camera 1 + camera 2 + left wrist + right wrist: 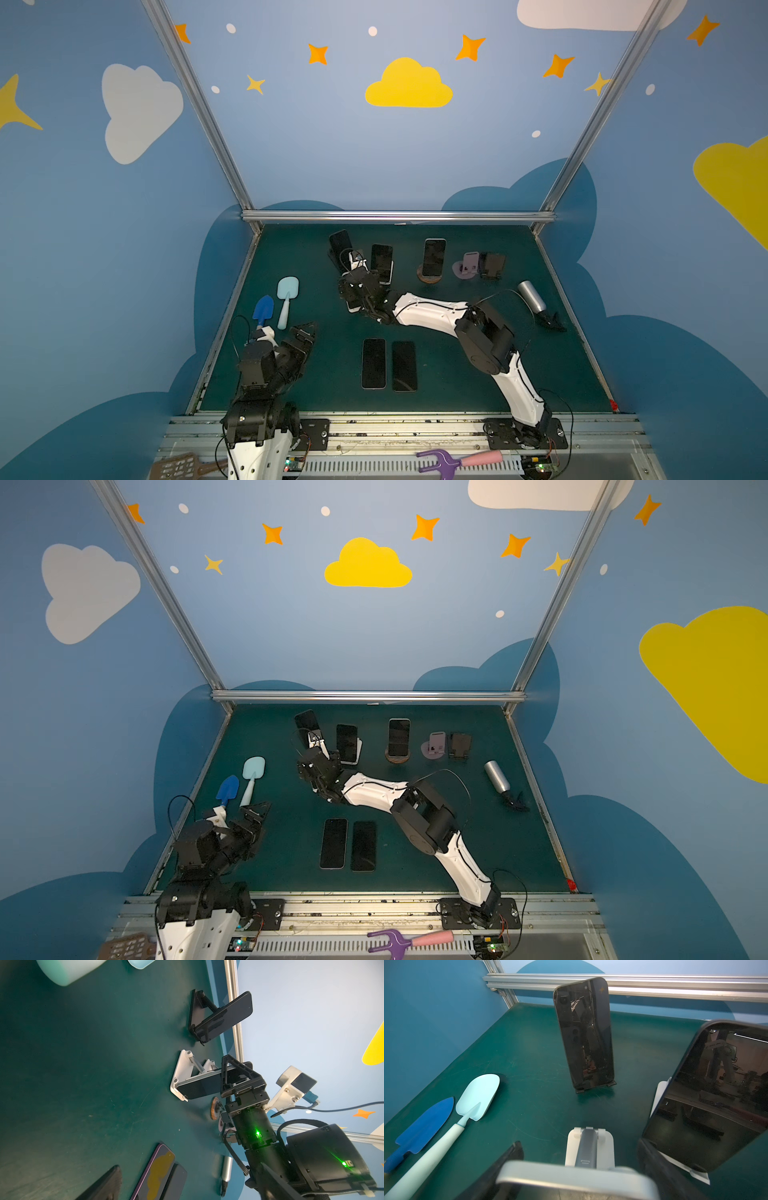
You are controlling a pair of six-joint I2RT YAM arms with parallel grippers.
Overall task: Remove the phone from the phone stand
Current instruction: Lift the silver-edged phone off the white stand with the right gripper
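Observation:
The phone point(571, 1176), dark with a silver rim, leans on a white phone stand point(571, 1147) at the rear left of the green mat. My right gripper point(579, 1145) reaches across to it, jaws partly open, one finger beside each long edge; I cannot make out contact. In the left wrist view the same phone point(199, 1088) rests on its stand point(178, 1072) under the right gripper point(232, 1072). In both top views the right gripper point(357, 286) point(318, 766) hides most of it. My left gripper point(305, 332) point(259, 810) point(187, 1188) hangs open and empty at the front left.
Close by stand a phone on a black stand point(340, 243) and another on a white stand point(381, 262). Further right are a phone on a wooden disc point(434, 257), a pink stand point(469, 264) and a silver bottle point(532, 295). Two phones point(374, 363) lie flat in front; two toy shovels point(286, 299) lie left.

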